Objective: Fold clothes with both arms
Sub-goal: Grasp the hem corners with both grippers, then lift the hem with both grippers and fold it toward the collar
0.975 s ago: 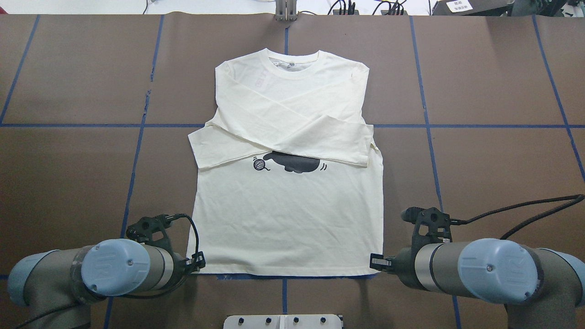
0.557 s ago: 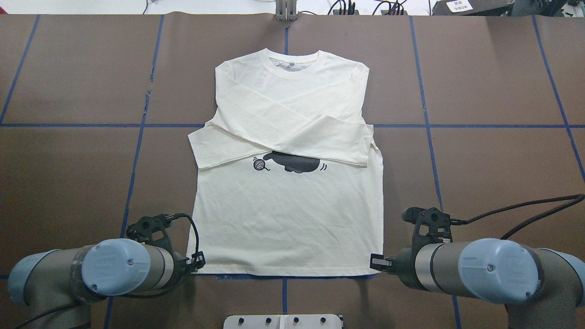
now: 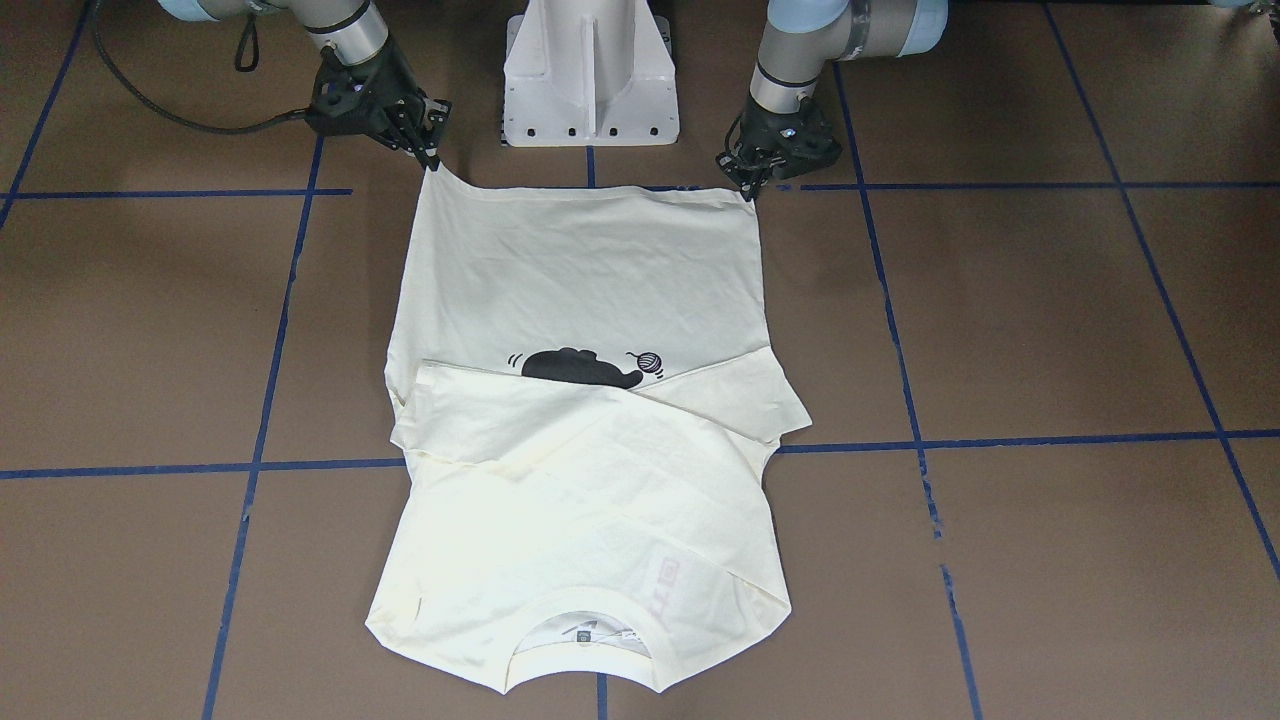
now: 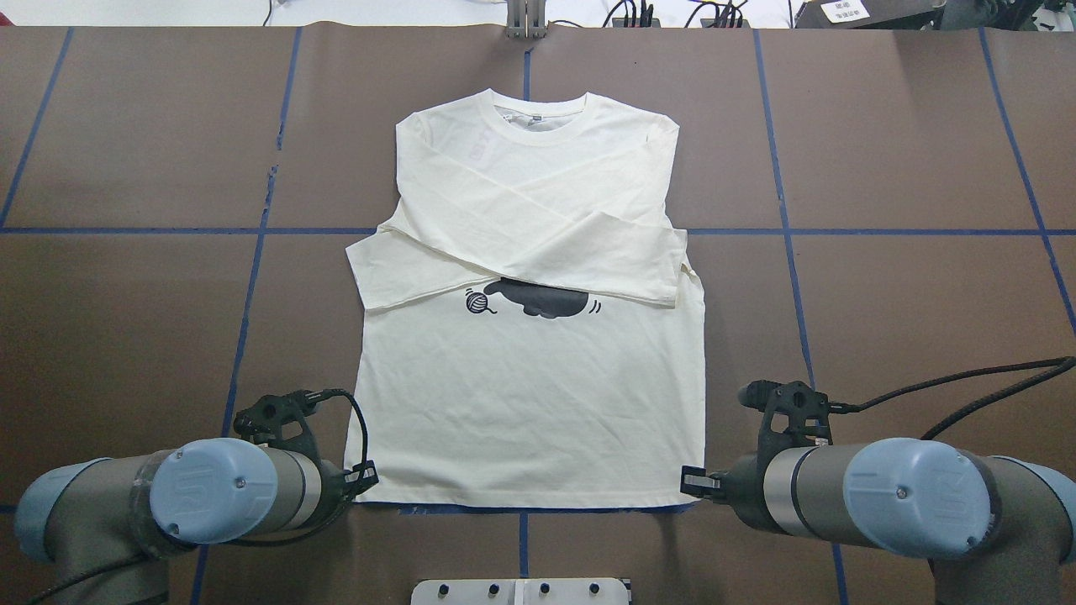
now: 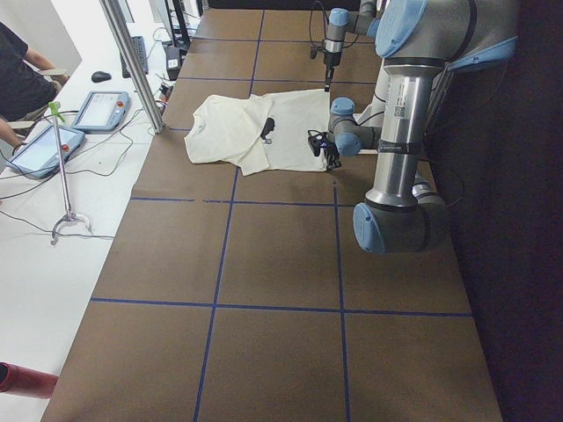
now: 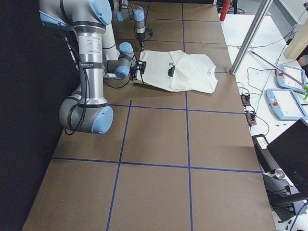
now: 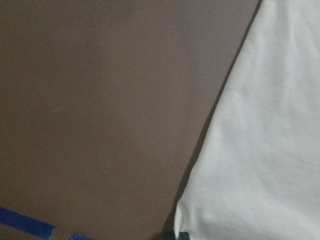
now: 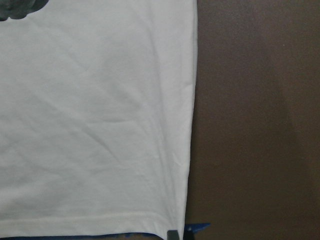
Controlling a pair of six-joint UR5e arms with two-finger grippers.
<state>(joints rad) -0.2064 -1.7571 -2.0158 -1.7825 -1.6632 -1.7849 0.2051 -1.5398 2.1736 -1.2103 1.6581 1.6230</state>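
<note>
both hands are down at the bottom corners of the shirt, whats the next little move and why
Probably lift both hands slightly, together, to test the grip before folding the hem up. The T-shirt lies flat, sleeves crossed over the chest. The right hand has one hem corner drawn to a point; the left hand sits at the other, hold unclear.

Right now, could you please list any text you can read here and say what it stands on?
Nothing reads clearly.
Faint pink lettering on the shirt: too faint.
Neck label: too small.
White tag behind the table: blurred.
</note>
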